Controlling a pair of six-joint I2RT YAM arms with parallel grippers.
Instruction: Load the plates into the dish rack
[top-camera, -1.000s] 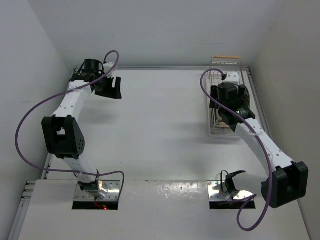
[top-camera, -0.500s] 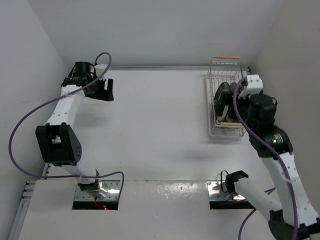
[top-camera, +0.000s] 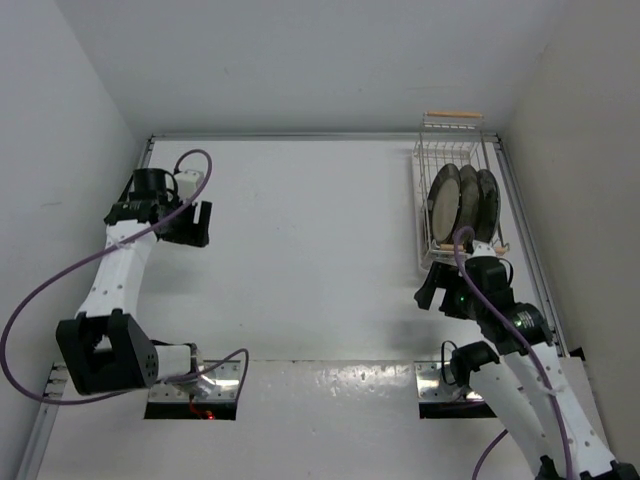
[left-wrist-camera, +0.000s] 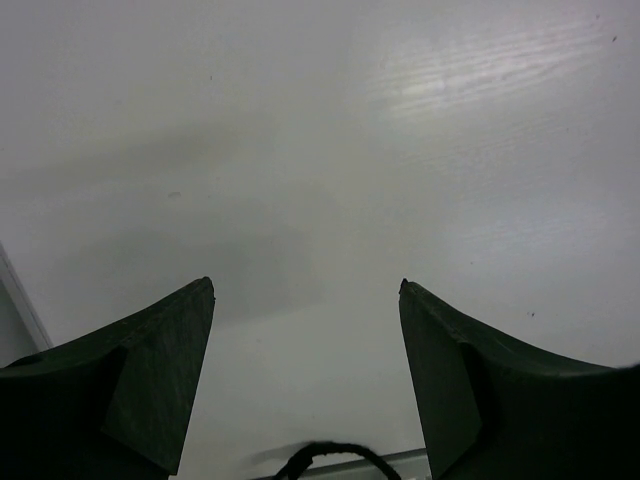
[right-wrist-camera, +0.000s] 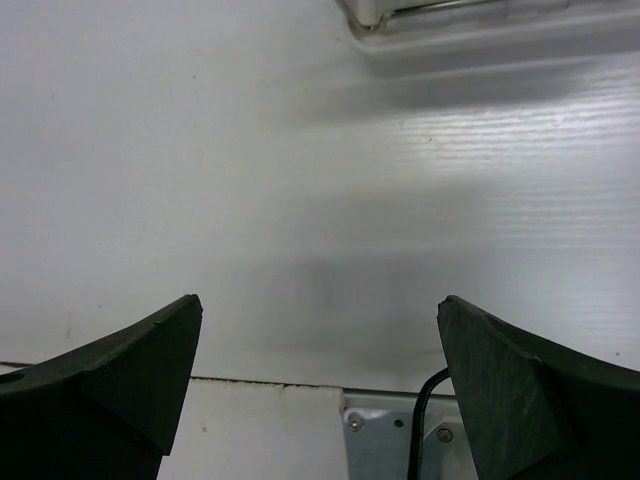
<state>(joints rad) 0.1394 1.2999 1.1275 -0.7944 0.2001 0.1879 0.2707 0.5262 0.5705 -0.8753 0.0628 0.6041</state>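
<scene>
Reckoning loading done: plates (top-camera: 460, 200) stand in dish rack (top-camera: 420, 215), upper right; my left gripper (left-wrist-camera: 305, 285) and right gripper (right-wrist-camera: 320, 300) apart, empty; best park clear.

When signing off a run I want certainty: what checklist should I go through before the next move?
1. Three plates standing on edge inside the dish rack: ok.
2. No plate left on the table in the overhead view: ok.
3. Left gripper open, nothing between its fingers: ok.
4. Right gripper open, nothing between its fingers: ok.
5. Right gripper apart from the dish rack's near end: ok.
6. Each plate seated in its own slot: cannot tell.
</scene>
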